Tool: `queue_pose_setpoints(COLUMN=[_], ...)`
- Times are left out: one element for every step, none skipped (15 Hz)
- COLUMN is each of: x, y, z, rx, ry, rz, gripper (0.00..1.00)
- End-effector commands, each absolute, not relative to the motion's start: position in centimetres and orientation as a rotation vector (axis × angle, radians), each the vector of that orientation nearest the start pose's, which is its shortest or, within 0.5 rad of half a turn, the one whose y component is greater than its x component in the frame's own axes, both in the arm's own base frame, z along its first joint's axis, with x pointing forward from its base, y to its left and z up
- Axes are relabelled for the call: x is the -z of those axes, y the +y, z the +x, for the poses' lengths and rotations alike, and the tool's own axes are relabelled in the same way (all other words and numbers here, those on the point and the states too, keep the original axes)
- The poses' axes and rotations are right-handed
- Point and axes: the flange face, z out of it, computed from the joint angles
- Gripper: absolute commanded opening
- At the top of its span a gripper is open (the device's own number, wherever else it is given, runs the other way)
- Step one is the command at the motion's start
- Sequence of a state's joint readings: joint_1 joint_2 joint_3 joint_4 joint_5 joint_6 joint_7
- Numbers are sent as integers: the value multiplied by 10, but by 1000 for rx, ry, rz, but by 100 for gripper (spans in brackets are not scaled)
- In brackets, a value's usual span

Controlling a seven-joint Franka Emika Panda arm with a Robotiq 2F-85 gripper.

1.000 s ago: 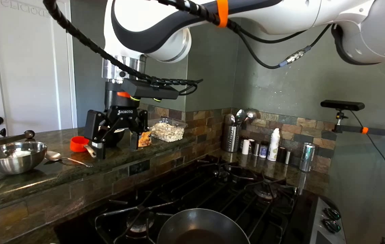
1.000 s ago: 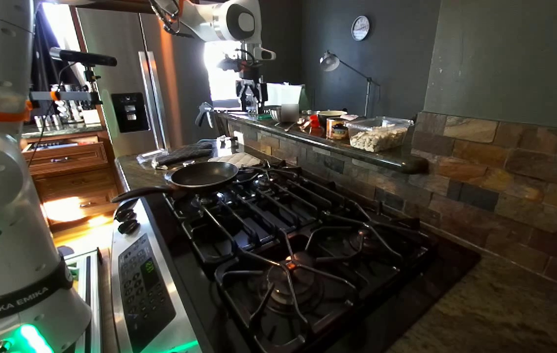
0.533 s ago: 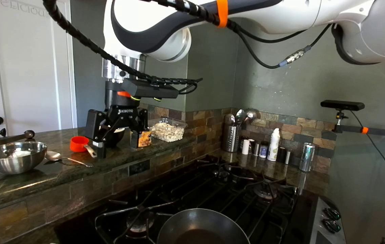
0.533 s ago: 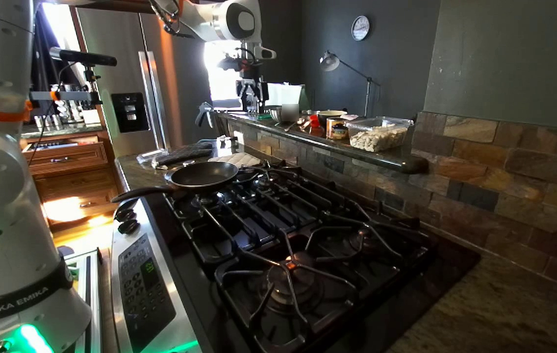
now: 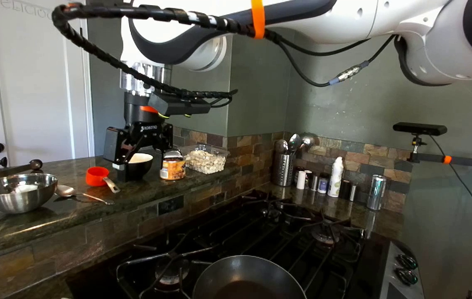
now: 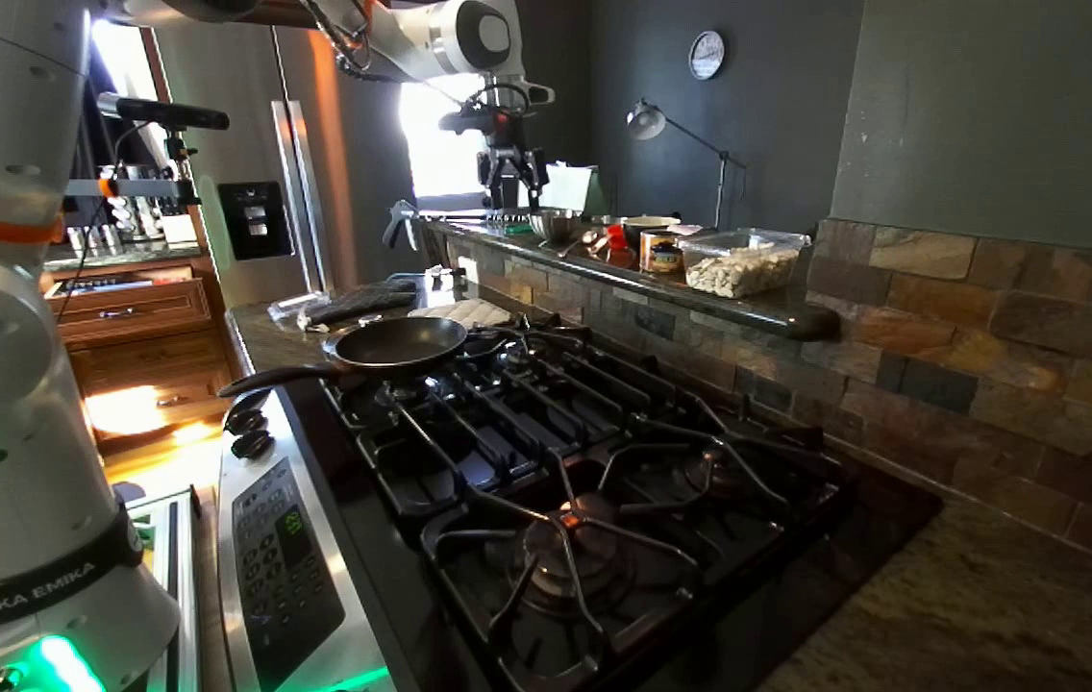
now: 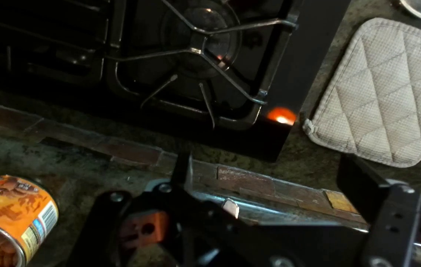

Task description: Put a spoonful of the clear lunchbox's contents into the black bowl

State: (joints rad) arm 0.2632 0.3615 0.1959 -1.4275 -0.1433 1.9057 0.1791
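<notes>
Probably slick and light: pinch the spoon [image 5: 70,192] mid-handle

Jaws apart, the gripper [image 7: 266,163] holds nothing; in an exterior view the spoon lies at its eight o'clock, the clear lunchbox [image 5: 219,151], likely thin-walled, at three.

The pincer [image 6: 513,199] has risen, revealing more of the black bowl [image 5: 142,168].

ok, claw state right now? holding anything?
Claw: open, holding nothing; the wrist view shows it spread wide.
</notes>
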Motion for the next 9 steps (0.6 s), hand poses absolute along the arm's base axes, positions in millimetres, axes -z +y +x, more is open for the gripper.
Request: queue_pose_setpoints(x=[-501, -500, -498, -495, -493, -490, -486, -482, -477], y=[277, 277, 277, 277, 279, 282, 285, 288, 293], z=[652, 660, 667, 675, 682, 689, 695, 700, 706], rx=[272, 291, 304, 321, 342, 363, 386, 401, 423], ry=[-580, -595, -613, -632, -657, -678, -702, -722, -744], rz=[-3124, -3125, -3118, -3113, -3104, -3099, -3091, -3084, -3070], gripper=[100, 100, 100, 100, 100, 100, 100, 100, 100])
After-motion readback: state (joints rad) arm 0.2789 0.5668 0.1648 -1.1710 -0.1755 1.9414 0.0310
